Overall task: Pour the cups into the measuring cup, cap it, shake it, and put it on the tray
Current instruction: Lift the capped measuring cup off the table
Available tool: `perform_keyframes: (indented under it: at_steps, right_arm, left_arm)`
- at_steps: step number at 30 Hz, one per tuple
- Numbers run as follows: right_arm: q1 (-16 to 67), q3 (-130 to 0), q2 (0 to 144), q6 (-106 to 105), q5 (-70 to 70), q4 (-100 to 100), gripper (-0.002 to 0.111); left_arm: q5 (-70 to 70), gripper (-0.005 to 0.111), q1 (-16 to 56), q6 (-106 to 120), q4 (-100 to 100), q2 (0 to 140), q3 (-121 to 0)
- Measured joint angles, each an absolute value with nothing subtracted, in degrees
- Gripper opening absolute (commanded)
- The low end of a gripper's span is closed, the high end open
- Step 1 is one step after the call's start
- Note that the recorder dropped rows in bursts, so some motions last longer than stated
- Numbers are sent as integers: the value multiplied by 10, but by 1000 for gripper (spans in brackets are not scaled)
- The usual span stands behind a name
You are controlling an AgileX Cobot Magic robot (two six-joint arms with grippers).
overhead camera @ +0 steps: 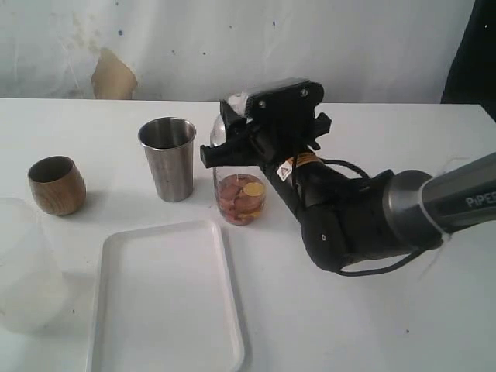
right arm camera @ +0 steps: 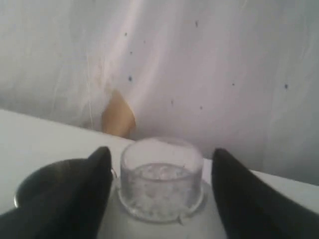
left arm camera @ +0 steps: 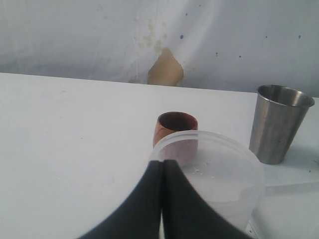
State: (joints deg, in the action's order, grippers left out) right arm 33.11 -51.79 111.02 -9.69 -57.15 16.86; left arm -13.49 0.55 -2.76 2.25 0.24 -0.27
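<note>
The clear measuring cup (overhead camera: 240, 194) stands mid-table with reddish and yellow pieces in its bottom. Its clear cap (right arm camera: 159, 184) sits on top. My right gripper (overhead camera: 229, 141) hovers at the cap, open, with a black finger on each side of the knob (right arm camera: 160, 172) and a gap to both. The steel tumbler (overhead camera: 167, 159) stands upright left of the measuring cup, and the brown wooden cup (overhead camera: 56, 184) farther left. The white tray (overhead camera: 167, 298) lies in front, bare. My left gripper (left arm camera: 162, 163) is shut on nothing, above a frosted container (left arm camera: 219, 169), and cannot be seen in the exterior view.
The frosted translucent container (overhead camera: 23, 267) stands at the table's left front, beside the tray. My right arm (overhead camera: 364, 221) stretches across the table's right half. A white wall with a tan patch (overhead camera: 114, 76) runs behind the table.
</note>
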Motion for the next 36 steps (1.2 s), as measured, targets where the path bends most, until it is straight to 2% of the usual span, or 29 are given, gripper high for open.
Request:
perform_keyframes:
  at_steps: [3,6,14,22,25,28,36]
  right_arm:
    - [331,-517,1112,-98,-556,171,84]
    - [331,-512,1110,-102,-524,175,88]
    - [331,-508,1055,-116,-472,177,90]
    - [332,-508,998,-116,-312,177,90]
    - [339,-493,998,-116,-296,177,90]
    - [350,-467,1006,-114,-327,180,90]
    - [355,-428,1135,-18,-592,180,90]
  left_arm:
    - [-135,0,5,-28,22,2,-3]
    - [-135,0,5,-28,22,2,-3]
    - [-135,0,5,-28,22,2,-3]
    - [-135,0,5,-28,22,2,-3]
    - [-135,0,5,-28,22,2,-3]
    - [-135,0,5,-28,22,2,-3]
    - [-135,0,5,-28,22,2,-3]
